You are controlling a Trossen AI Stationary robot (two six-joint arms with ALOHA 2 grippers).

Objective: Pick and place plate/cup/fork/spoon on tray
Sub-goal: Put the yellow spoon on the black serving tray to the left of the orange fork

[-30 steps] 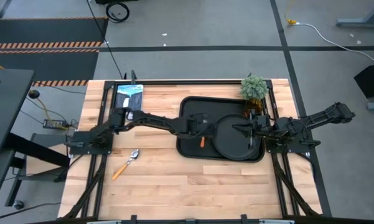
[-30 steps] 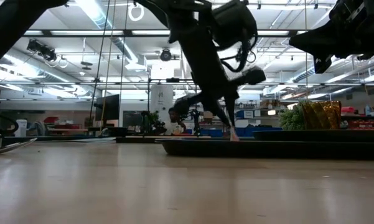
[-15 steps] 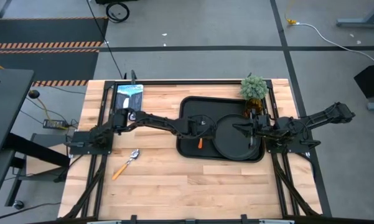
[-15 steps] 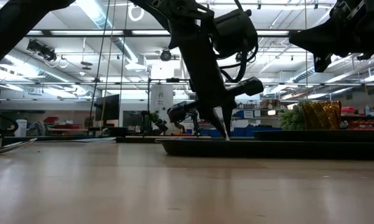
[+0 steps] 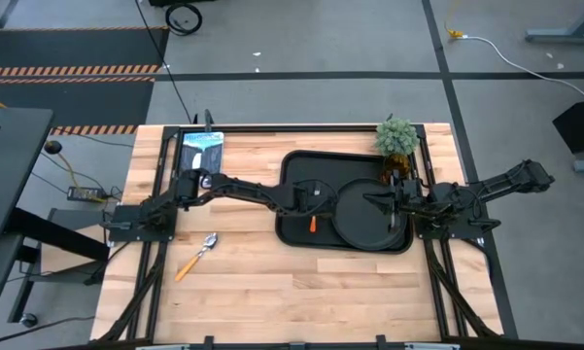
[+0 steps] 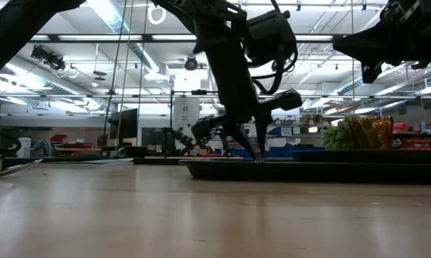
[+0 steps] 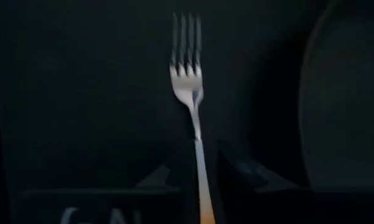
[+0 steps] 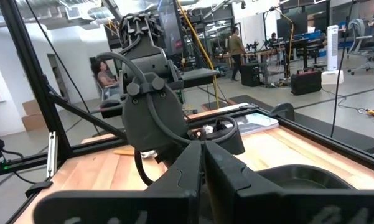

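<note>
The fork [image 7: 196, 124], with silver tines and an orange handle [image 5: 313, 224], lies on the left part of the black tray [image 5: 293, 170]. My left gripper [image 5: 316, 202] is low over it and slightly open around it. The round black plate [image 5: 361, 222] lies on the tray's right part. My right gripper [image 5: 369, 201] hovers above the plate, shut and empty. The spoon [image 5: 198, 256] lies on the wooden table to the left of the tray. A small amber thing, which looks like the cup [image 6: 362, 132], stands at the tray's far right corner. My left gripper has the fork's neck [image 7: 201, 163], where the metal meets the orange handle, between its two open fingers. The fingers [image 7: 235, 174] come from above, slanting down, and stand on either side of the neck. The fork lies low on the tray floor with its tines pointing away from the gripper.
A small potted green plant [image 5: 396, 136] stands at the table's far edge beside the tray's far right corner. A flat blue-and-white thing [image 5: 202, 148] lies at the far left. Bare wood runs along the near edge. People show in the room behind.
My left gripper has gone down toward the tray with the fork. The fork hung just above the tray floor and now lies low on it. My right gripper has kept still.
</note>
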